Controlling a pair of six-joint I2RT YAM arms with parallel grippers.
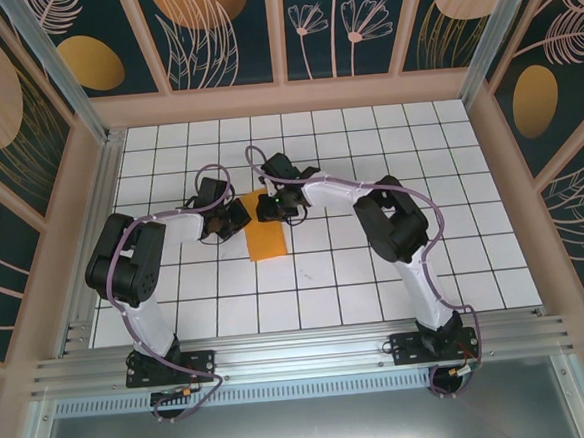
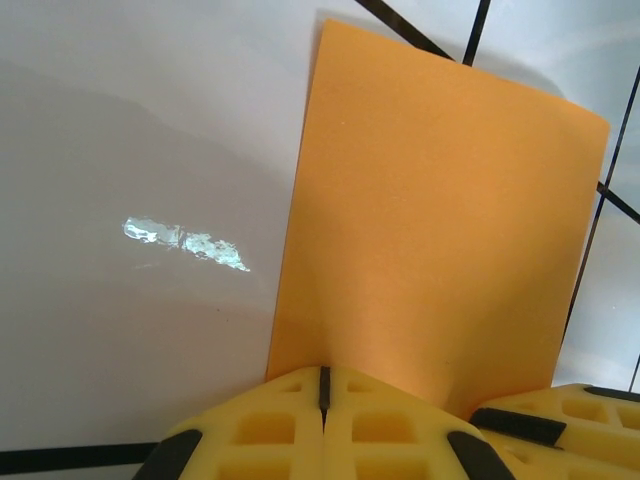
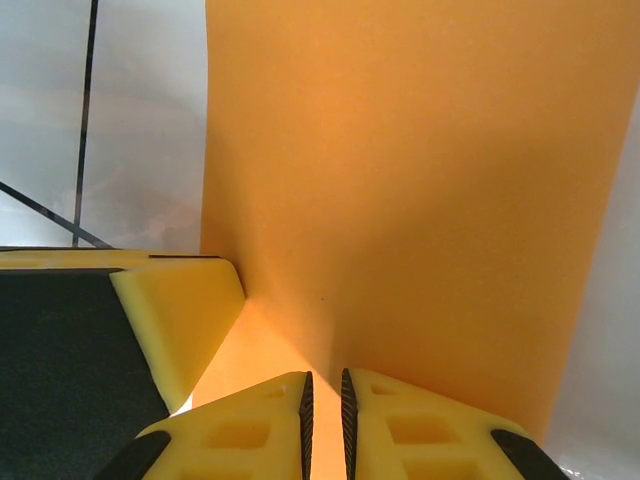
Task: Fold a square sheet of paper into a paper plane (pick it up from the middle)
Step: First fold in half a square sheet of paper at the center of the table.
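The square sheet of paper (image 1: pixel 267 243) lies on the white grid table as a bright-orange upright rectangle about one tile wide. Both grippers meet at its far end. My left gripper (image 1: pixel 240 216) has its jaws pressed together at the sheet's far end, and the paper (image 2: pixel 440 220) rises toward the tips. My right gripper (image 1: pixel 269 209) (image 3: pixel 324 385) stands nearly shut, with a ridge of orange paper (image 3: pixel 400 180) in the narrow slit between its pads. The left gripper's yellow finger (image 3: pixel 180 320) sits at that end of the sheet. No pointed paper plane shape shows.
The white tiled table (image 1: pixel 376 273) is ringed by a wooden frame with patterned wall panels (image 1: pixel 219 34). Both arms reach in from their bases at the near rail (image 1: pixel 301 354). The right gripper's finger (image 2: pixel 560 420) sits close beside the left one.
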